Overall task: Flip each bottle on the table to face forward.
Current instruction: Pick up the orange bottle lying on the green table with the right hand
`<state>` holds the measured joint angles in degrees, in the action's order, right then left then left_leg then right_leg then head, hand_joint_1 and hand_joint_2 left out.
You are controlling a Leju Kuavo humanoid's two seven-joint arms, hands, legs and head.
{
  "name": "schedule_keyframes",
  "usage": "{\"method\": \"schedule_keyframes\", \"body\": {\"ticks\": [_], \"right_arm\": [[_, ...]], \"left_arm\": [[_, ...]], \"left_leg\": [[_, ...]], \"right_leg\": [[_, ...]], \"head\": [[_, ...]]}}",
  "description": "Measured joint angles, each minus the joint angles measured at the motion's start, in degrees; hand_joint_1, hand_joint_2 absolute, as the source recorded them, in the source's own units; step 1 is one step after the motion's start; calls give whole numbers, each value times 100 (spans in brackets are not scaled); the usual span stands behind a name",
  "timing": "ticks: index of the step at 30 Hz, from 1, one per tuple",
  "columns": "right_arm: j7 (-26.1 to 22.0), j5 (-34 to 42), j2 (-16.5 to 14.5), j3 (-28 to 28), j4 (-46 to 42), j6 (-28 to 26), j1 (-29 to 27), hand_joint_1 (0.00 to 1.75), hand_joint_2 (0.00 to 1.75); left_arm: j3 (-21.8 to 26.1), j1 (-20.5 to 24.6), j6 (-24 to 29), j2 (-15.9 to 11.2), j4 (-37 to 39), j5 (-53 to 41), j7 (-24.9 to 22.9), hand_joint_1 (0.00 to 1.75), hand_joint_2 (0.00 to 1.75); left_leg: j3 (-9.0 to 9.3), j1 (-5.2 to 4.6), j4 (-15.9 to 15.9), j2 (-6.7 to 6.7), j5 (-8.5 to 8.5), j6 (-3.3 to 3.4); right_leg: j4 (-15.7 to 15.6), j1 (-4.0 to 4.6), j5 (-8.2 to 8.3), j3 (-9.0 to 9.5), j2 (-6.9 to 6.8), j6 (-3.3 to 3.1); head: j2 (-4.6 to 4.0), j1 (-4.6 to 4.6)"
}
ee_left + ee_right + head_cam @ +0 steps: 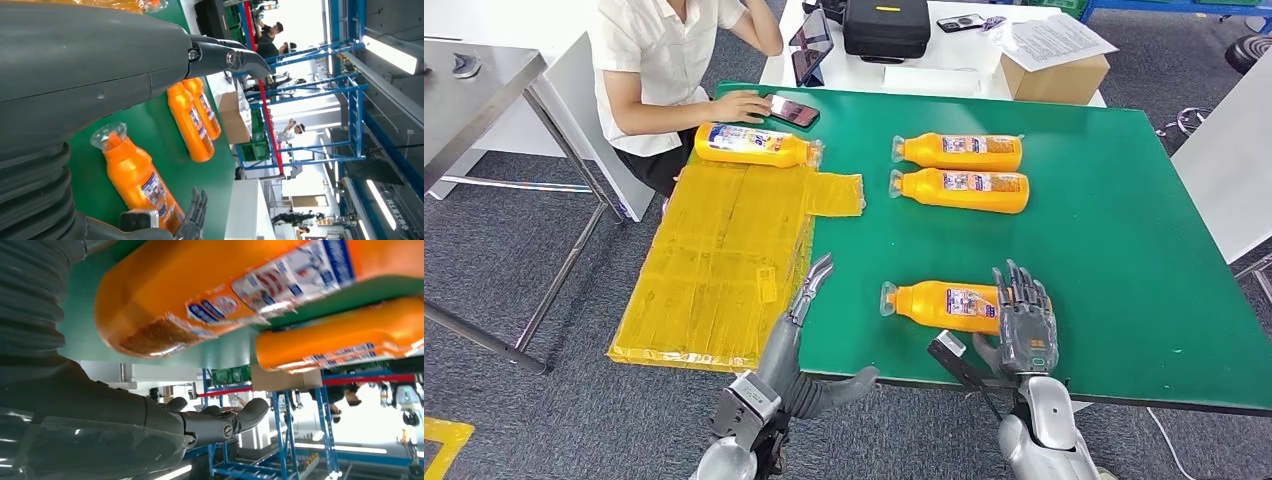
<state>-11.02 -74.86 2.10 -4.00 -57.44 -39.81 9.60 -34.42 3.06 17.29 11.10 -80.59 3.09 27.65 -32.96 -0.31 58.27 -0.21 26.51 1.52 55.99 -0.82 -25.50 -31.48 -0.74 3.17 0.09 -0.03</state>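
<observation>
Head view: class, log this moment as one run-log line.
right hand open at near bottle base | left hand open, idle | other bottles untouched

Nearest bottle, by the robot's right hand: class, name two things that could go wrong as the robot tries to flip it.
1. The right hand is at the nearest bottle's base end with fingers spread, apparently not gripping; the smooth, rounded bottle could roll or slide away.
2. It lies near the green table's front edge, so a push toward the robot might send it off.
</observation>
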Motion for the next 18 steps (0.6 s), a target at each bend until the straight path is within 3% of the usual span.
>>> {"method": "schedule_keyframes", "body": {"ticks": [4, 12, 18], "right_arm": [[115, 108, 130, -181, 325, 81, 173, 0, 175], [586, 451, 241, -545, 1248, 855, 845, 0, 175], [688, 450, 256, -683, 1510, 918, 1046, 0, 175]], "left_arm": [[0, 6, -7, 0, 3, -4, -20, 0, 175], [0, 35, -96, 12, 95, 14, -245, 0, 175], [1, 39, -95, 20, 115, 14, -280, 0, 175]], "left_leg": [[-1, -1, 0, 1, 0, 0], [18, -1, 0, 8, 0, 0], [39, 0, 0, 9, 0, 1]], "right_leg": [[0, -1, 0, 1, 1, 0], [-2, -1, 0, 10, 7, 0], [-2, 0, 1, 30, 8, 0]], "head": [[0, -1], [0, -1], [0, -1]]}}
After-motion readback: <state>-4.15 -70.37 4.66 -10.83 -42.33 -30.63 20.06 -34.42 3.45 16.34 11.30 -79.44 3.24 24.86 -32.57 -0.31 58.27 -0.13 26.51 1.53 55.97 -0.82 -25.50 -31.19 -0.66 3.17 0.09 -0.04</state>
